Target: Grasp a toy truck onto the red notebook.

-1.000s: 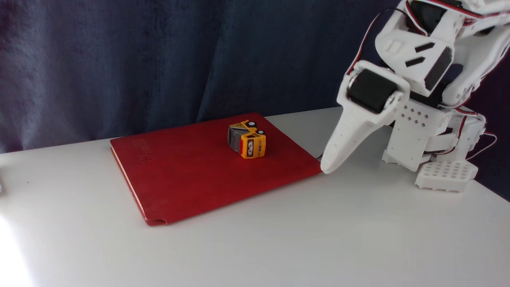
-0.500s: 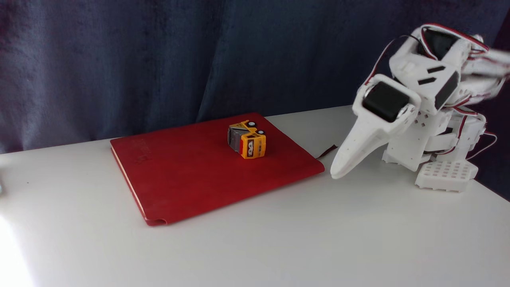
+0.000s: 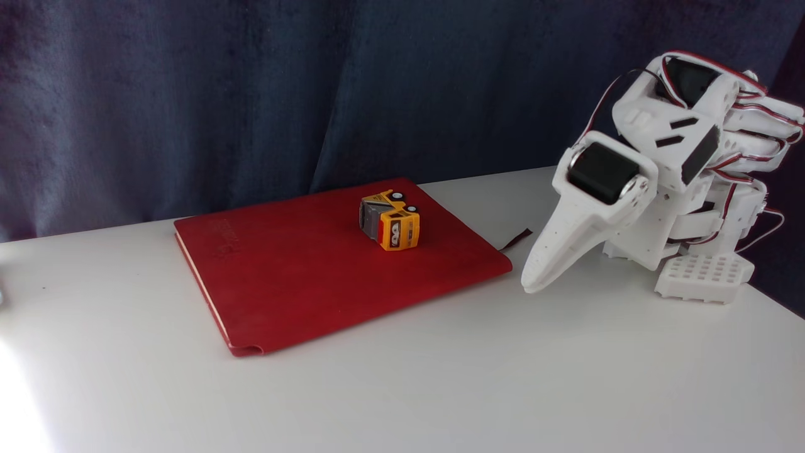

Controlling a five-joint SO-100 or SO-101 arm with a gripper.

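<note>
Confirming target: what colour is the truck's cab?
Orange-yellow, seen in the fixed view: the toy truck lies on the red notebook.

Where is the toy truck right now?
In the fixed view the toy truck lies tipped on the red notebook, near its far right corner, left of the end effector.

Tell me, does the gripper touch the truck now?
Apart. The fixed view shows the gripper off the notebook's right corner, with bare red cover and white table between it and the truck.

Orange-yellow toy truck tipped over atop flat red notebook.
</note>
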